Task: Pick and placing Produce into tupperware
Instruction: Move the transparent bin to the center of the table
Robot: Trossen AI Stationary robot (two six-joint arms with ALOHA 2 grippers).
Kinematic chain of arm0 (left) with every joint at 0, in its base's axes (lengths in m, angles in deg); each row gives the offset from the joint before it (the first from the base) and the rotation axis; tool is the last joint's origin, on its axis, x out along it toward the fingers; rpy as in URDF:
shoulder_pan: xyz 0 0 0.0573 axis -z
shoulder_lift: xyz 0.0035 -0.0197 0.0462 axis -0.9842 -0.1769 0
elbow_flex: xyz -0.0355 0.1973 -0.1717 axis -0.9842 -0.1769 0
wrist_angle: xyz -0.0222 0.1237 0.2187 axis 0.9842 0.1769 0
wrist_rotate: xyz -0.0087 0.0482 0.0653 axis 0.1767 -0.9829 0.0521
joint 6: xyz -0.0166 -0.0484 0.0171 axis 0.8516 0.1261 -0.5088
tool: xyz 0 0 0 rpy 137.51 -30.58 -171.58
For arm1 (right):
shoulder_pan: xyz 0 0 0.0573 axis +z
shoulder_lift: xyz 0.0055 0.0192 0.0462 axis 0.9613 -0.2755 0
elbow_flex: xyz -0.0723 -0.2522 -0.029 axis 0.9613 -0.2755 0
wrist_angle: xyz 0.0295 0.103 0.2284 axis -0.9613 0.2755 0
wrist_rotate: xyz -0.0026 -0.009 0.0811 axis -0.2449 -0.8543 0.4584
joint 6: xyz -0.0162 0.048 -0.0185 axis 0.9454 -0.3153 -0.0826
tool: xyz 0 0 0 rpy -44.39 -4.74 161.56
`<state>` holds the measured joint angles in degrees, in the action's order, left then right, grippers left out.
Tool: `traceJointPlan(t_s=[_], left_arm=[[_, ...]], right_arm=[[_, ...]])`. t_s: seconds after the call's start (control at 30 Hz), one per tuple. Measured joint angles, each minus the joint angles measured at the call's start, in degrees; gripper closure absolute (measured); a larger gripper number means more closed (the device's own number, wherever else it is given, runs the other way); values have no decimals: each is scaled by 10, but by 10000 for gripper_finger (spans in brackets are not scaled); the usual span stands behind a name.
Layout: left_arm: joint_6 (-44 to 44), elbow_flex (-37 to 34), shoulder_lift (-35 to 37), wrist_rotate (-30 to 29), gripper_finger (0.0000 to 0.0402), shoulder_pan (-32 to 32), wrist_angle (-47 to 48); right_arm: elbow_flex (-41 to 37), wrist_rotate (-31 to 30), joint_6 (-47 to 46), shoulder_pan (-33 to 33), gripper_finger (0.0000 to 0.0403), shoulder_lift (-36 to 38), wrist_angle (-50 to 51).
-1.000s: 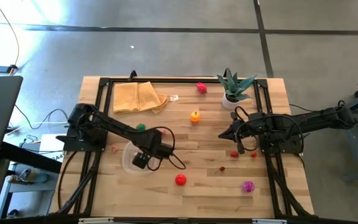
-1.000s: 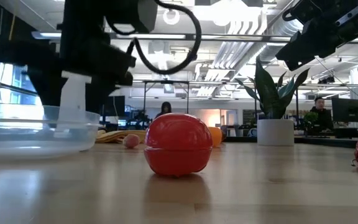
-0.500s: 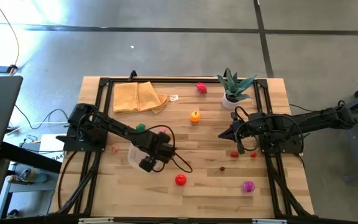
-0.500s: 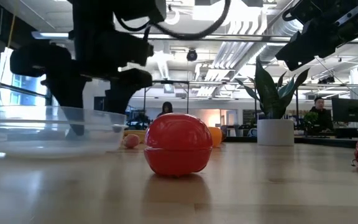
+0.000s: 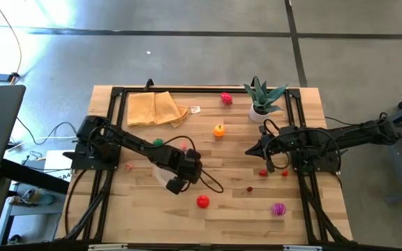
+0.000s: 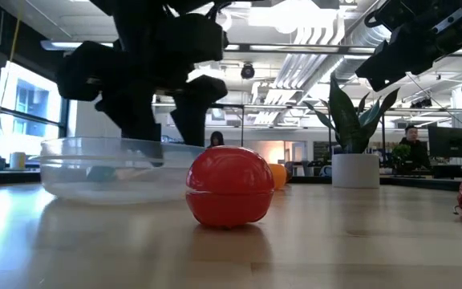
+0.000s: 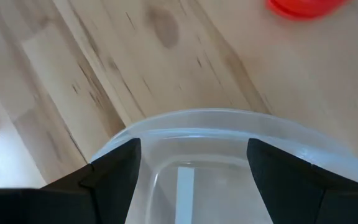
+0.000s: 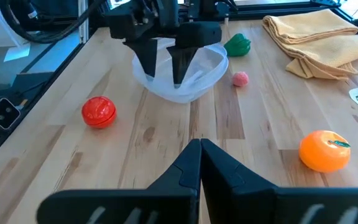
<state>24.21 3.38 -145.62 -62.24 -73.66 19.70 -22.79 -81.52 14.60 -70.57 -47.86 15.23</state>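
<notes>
On the table's left half, the left gripper (image 5: 178, 183) reaches down into the clear container (image 5: 163, 173): both fingers stand inside the wall, part-way spread, with no plastic between them. The container sits on the wood, near the middle of the table and just left of the red tomato-like piece (image 5: 202, 201), which lies apart from it toward the front edge. A green piece (image 5: 158, 142) and a small pink one (image 8: 240, 78) lie just behind the container, and the tan cloth (image 5: 155, 109) is farther back. An orange piece (image 5: 218, 130) rests mid-table. On the right, the right gripper (image 5: 250, 150) hangs above the wood with its fingers pressed together, holding nothing, near the potted plant (image 5: 262, 98). A magenta piece (image 5: 278, 208) lies near the front right.
</notes>
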Motion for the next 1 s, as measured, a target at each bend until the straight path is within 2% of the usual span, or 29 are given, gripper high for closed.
traceJointPlan(t_s=[0.33, 0.47, 0.63, 0.83, 1.0], left_arm=[[-36, 7, -18, 11, 117, -40, -30], [-50, 42, -67, 14, 117, -47, -21], [-74, 121, -124, 7, 117, -49, 18], [-79, 192, -146, -43, 117, -48, 52], [-10, 211, -145, -100, 117, -55, 40]], right_arm=[[0, 0, -4, 0, 402, 0, 0], [0, 0, -3, 0, 402, 0, 0], [0, 0, -4, 0, 402, 0, 6], [0, 0, -4, 0, 402, -1, 14], [0, 0, -4, 0, 402, 0, 18]])
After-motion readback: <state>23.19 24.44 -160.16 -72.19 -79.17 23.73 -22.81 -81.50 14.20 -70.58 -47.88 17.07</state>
